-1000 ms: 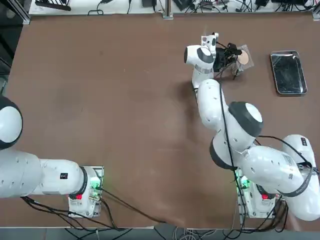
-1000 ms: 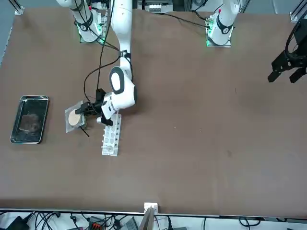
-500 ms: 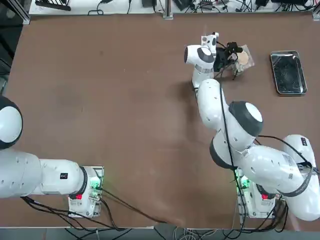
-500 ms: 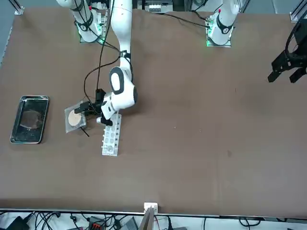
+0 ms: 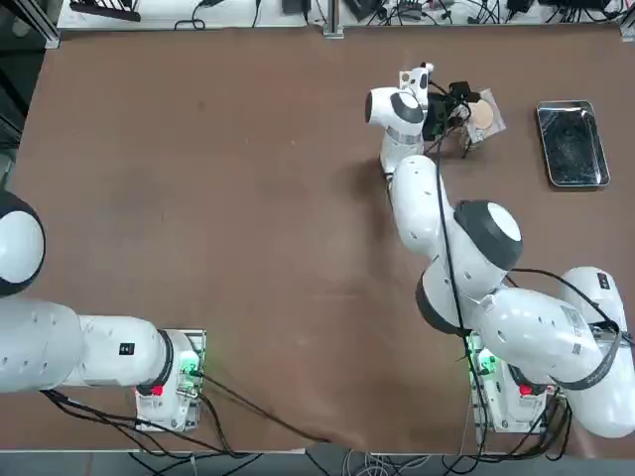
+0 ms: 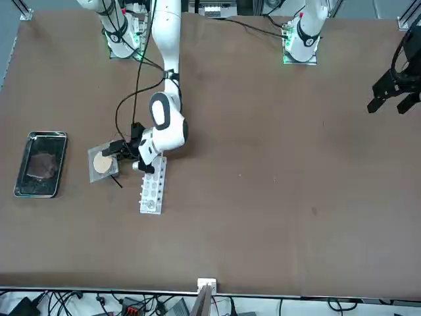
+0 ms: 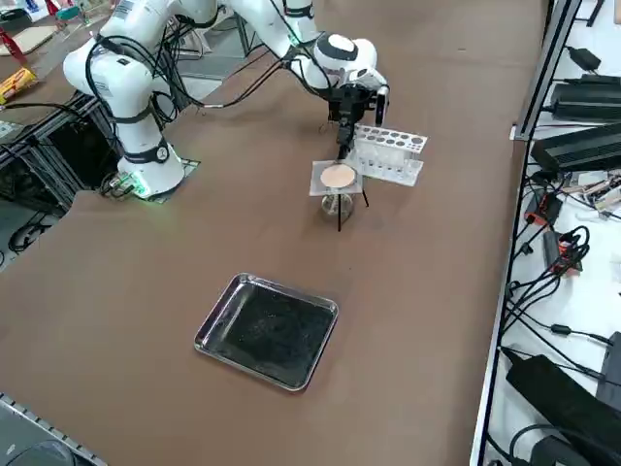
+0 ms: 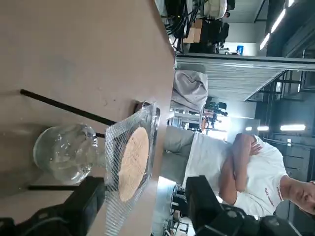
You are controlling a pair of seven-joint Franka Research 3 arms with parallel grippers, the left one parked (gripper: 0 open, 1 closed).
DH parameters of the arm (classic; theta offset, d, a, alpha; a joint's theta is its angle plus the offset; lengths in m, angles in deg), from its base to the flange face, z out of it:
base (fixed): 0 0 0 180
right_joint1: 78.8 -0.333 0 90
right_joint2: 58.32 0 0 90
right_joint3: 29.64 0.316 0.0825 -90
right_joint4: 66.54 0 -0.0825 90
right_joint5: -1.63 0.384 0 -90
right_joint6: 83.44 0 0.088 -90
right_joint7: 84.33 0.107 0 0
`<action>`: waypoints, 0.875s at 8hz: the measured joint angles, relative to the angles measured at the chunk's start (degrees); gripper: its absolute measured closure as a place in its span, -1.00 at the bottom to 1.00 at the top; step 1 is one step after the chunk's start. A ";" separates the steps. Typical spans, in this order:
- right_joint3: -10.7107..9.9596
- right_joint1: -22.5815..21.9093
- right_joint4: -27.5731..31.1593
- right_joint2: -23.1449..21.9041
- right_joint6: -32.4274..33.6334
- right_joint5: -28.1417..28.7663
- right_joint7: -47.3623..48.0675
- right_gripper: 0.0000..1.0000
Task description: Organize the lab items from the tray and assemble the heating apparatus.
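Your right gripper is spread apart astride the mesh, gripping nothing. It has edged back a little from the stand over the last second. Burner sits beneath; the tray is empty, so assembly looks finished.

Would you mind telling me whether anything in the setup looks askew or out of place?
Nothing stands out: the mesh with its disc sits level on the stand over the burner. The right gripper, open, straddles the mesh edge.
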 joint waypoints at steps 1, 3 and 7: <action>0.07 0.00 -0.53 -0.01 0.00 0.70 0.00 -1.00; 0.09 -0.01 -1.24 -0.05 0.10 4.00 -2.04 -1.00; -4.41 -1.21 -4.83 -0.74 5.43 12.00 -11.64 -1.00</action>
